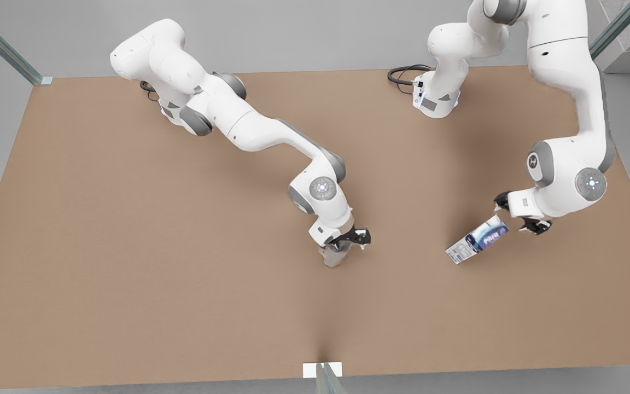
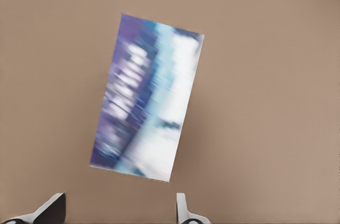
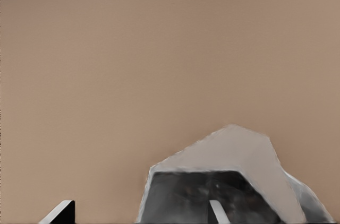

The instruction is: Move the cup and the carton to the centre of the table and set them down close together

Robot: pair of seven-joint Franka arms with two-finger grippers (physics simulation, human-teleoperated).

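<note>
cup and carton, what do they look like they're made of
The cup looks like metal: silver-grey, shiny, with flat angular facets that catch light in the right wrist view. The carton looks like printed card or paperboard: white with dark and light blue print, sharp straight edges, a smooth and perhaps slightly glossy face. As both are simulator renders, the true material stays open.

Light was even and soft, with only faint shadows under the arms on the desk [image 1: 129,246]. The carton [image 2: 146,104] print looked blurred.
</note>
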